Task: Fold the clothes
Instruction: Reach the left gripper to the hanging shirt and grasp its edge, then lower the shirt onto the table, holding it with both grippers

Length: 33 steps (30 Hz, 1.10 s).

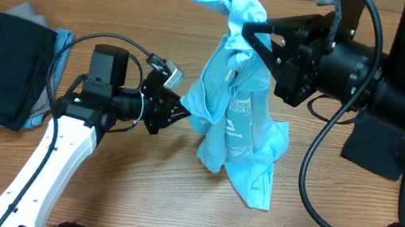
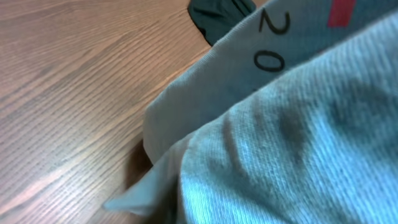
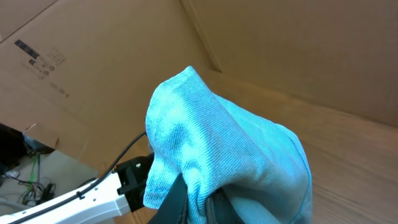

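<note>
Wood table (image 1: 161, 11): right gripper (image 1: 246, 35) clamped on hanging sky-blue T-shirt (image 1: 237, 127), left gripper (image 1: 182, 110) closed on its 9 o'clock edge; thin pinch may slip when arms spread.

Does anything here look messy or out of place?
The light-blue T-shirt hangs bunched and twisted from the right gripper, its lower end crumpled on the table. Nothing looks torn or spilled.
</note>
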Each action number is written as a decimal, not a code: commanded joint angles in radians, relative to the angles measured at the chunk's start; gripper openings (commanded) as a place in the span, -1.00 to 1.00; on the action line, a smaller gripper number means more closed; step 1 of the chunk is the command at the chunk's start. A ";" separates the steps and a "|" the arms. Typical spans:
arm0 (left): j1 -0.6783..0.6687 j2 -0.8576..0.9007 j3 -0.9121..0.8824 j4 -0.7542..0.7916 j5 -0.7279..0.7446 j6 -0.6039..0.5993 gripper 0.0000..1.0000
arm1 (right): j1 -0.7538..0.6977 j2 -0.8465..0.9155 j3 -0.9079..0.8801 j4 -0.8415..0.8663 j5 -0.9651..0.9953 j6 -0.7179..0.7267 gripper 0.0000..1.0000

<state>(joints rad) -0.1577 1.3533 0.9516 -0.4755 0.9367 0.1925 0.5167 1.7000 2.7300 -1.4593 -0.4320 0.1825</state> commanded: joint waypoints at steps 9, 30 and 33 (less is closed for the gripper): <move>0.009 -0.058 0.098 -0.039 -0.111 -0.040 -0.92 | -0.008 -0.011 0.008 -0.153 0.226 -0.026 -0.92; 0.008 -0.282 0.360 -0.644 -1.067 -0.230 -0.92 | -0.114 -0.011 -0.220 -0.235 0.525 0.158 -0.92; 0.008 -0.280 0.360 -0.652 -1.075 -0.235 -0.92 | -0.158 -0.011 -0.294 -0.235 0.508 0.163 -0.92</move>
<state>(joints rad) -0.1555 1.0737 1.2991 -1.1229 -0.0139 0.0067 0.4034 1.6993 2.4958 -1.6985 0.0601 0.3126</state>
